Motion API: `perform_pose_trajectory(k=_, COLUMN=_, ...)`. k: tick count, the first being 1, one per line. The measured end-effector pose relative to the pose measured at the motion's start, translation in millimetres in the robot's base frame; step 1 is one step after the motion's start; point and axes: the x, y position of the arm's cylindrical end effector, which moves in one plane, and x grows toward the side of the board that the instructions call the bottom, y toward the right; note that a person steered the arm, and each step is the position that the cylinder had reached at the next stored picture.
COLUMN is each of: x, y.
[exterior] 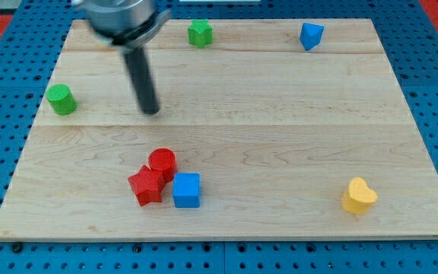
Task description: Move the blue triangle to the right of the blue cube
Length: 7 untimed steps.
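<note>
The blue triangle (310,35) lies near the top edge of the wooden board (280,137), toward the view's right. The blue cube (186,189) sits low on the board, left of centre, close to a red star (146,185) and a red cylinder (162,162). My tip (152,111) moves just over the board in the upper left part, well above the blue cube and far to the left of the blue triangle. It touches no block.
A green cylinder (61,100) stands near the left edge. A green star-like block (200,33) lies at the top edge, right of my rod. A yellow heart (359,195) sits at the lower right. Blue pegboard surrounds the board.
</note>
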Motion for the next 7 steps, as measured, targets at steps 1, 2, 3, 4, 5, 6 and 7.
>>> perform_pose_trajectory(k=1, x=-90, y=33)
perform_pose_trajectory(k=2, x=-112, y=6)
perform_pose_trajectory(k=3, x=-113, y=63)
perform_pose_trajectory(k=4, x=-122, y=141)
perform_pose_trajectory(k=5, x=-173, y=181)
perform_pose_trajectory(k=6, x=-192, y=223)
perform_pose_trajectory(k=7, x=-163, y=281)
